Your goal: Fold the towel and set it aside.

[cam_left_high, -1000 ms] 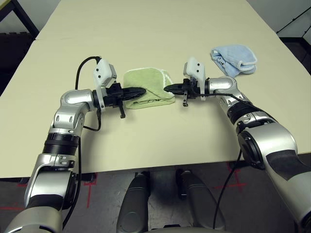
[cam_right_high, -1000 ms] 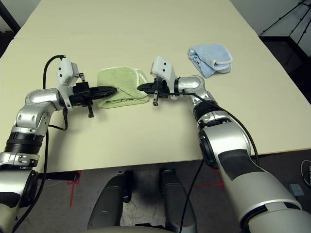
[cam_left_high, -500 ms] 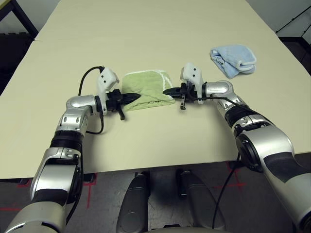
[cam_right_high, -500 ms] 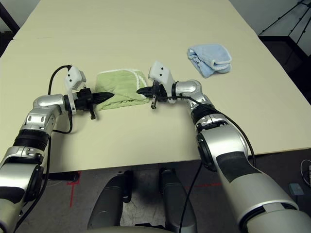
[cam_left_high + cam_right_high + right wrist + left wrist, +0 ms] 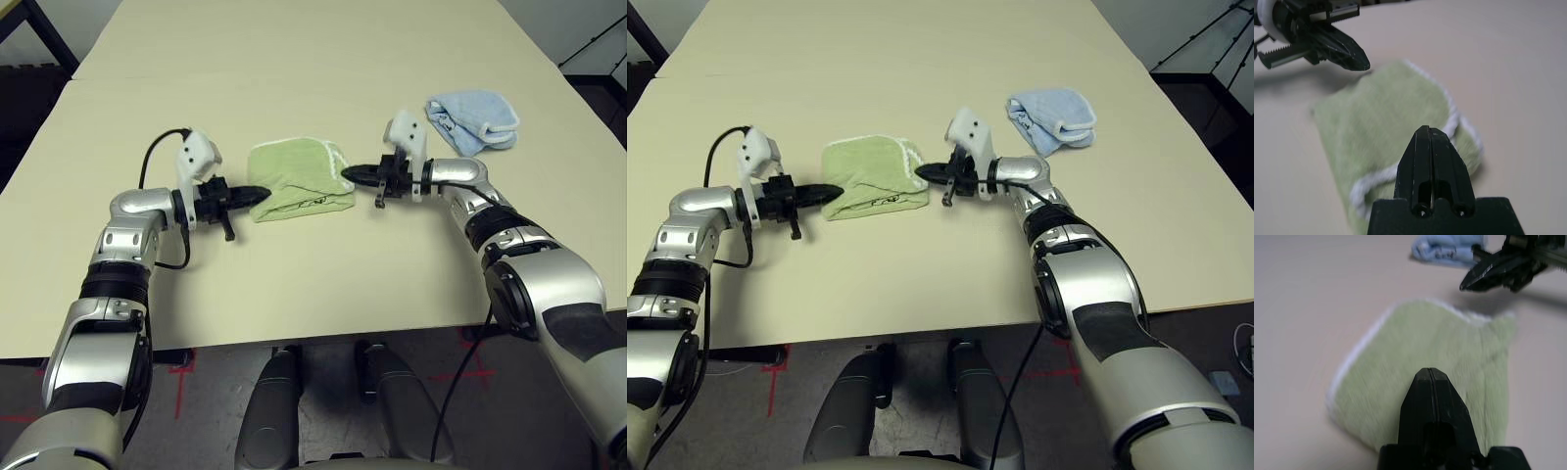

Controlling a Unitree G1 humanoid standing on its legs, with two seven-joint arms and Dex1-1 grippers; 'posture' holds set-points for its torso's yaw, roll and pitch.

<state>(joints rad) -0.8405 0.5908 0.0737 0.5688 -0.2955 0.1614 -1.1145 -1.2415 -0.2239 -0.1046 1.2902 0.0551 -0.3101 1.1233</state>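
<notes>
A light green, fluffy terry cloth towel [image 5: 298, 186] lies folded in a small bundle on the big, pale beige desk [image 5: 294, 69]. It sits in the middle of the desk, between the two end effectors. It has a white stitched edge, and that edge curls around the side of the bundle near the right end effector. A small dark logo shows on the front fold.

The left end effector [image 5: 257, 192] is clenched, with its two black fingers pressed flat together. It holds nothing. Its tip is at the left edge of the towel; I cannot tell if it touches the cloth.

The right end effector [image 5: 351, 173] is clenched too, and it also holds nothing. Its tip is just beside the right edge of the towel. Both end effectors lie about level and point in at the towel from each side.

A smaller, light blue soft cloth [image 5: 471, 120] lies bunched up farther back on the right, well apart from the towel.
</notes>
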